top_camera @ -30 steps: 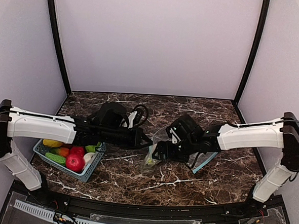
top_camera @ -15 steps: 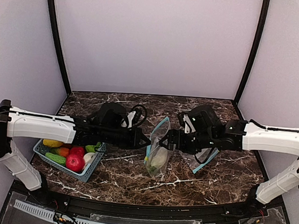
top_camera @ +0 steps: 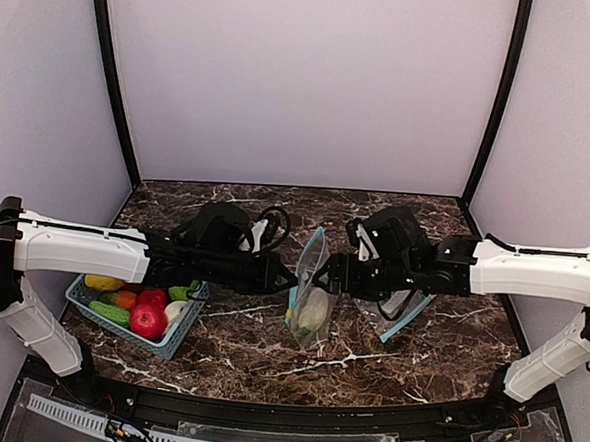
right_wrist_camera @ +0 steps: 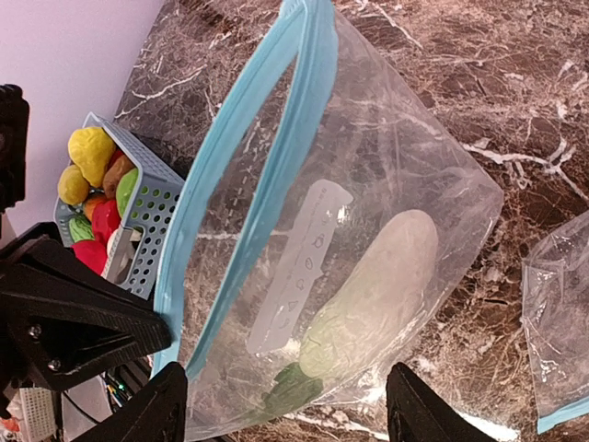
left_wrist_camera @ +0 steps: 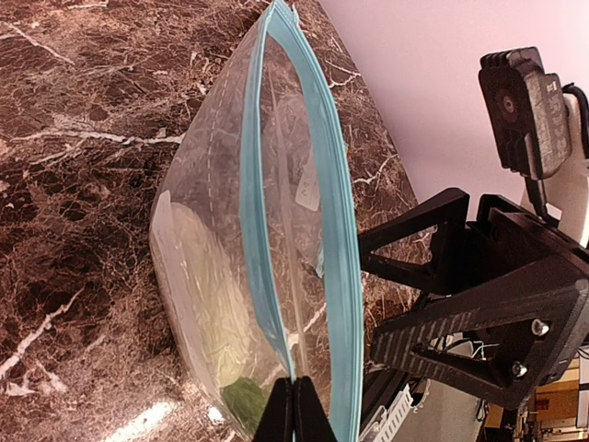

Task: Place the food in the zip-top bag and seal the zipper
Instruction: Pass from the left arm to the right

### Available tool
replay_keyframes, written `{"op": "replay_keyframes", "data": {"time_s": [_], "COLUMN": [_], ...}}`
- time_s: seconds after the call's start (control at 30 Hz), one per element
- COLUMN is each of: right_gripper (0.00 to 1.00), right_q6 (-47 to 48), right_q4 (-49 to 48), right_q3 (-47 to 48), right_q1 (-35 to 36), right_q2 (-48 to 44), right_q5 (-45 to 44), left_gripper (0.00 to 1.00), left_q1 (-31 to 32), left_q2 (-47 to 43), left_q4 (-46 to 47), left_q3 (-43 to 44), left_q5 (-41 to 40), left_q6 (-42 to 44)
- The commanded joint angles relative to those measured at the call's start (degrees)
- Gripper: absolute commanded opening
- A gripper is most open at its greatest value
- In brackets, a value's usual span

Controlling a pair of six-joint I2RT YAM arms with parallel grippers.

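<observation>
Clear bag raised; left end effector pinches rim, right end effector seemingly wide.

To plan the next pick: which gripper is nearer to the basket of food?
Left. The left gripper pinches the zip-top bag at its rim, to the right of the basket. The right gripper stands open on the bag's far side, farther away.

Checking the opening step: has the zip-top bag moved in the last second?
Yes. The zip-top bag has risen: its blue rim now reaches farther toward the back wall than the basket's far edge; before, it lay lower.
</observation>
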State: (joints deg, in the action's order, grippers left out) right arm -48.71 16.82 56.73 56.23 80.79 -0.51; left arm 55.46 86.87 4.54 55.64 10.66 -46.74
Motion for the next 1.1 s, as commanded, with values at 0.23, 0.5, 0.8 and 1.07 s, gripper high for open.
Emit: {"op": "replay_keyframes", "data": {"time_s": [0.23, 0.5, 0.8, 1.07], "right_gripper": [0.65, 0.50, 0.26, 0.00], "right_q6": [1.7, 2.7, 2.3, 1.9], "right_q4": [-2.6, -1.9, -0.6, -1.2], "right_q3": [5.3, 8.0, 8.8, 7.3], "right_q1": [-0.7, -0.8, -0.9, -1.0], "right_q2": [2.3, 7.1, 8.4, 6.9], "right_q5": [-1.5, -1.8, -2.0, -1.9], "left_gripper": [0.01, 0.01, 0.01, 0.01], "left_q1": [0.2, 0.2, 0.2, 0.2], "left_q2": [-0.9, -1.1, -1.2, -0.6], "left_q4": [0.2, 0.6, 0.2, -3.4], "left_q3": [-1.2, -1.4, -1.5, -0.7], "left_q5": [0.0, 0.1, -0.7, -2.9], "left_q6": [0.0, -0.2, -0.2, -0.3]}}
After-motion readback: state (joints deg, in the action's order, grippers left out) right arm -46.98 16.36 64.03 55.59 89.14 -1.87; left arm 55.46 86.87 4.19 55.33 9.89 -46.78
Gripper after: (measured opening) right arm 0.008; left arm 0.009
